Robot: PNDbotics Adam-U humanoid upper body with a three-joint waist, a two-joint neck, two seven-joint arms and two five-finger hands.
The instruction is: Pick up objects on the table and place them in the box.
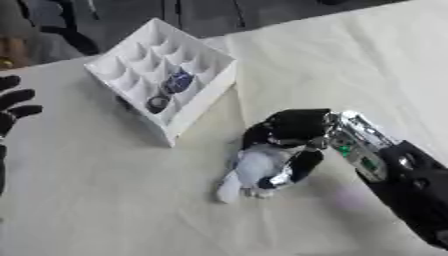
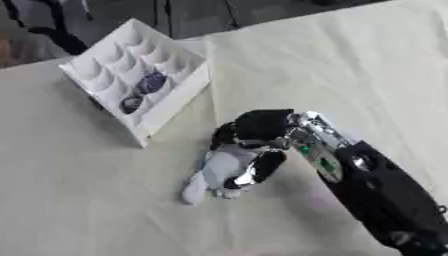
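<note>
A white box [image 1: 199,95] with several scooped compartments stands tilted at the upper left; two dark bluish objects [image 1: 178,81] [image 1: 158,103] lie in its cells. At the table's middle a pale grey-white object [image 1: 252,170], soft-looking, lies on the cloth. My right hand [image 1: 293,132] comes in from the lower right and sits over it, with fingers and thumb curled round its upper part. My left hand [image 1: 12,107] shows only at the left edge of the left eye view, fingers spread and holding nothing.
A cream cloth [image 1: 105,200] covers the table, with creases running across it. The table's far edge [image 1: 289,25] runs past the box, with a dark floor and chair legs beyond.
</note>
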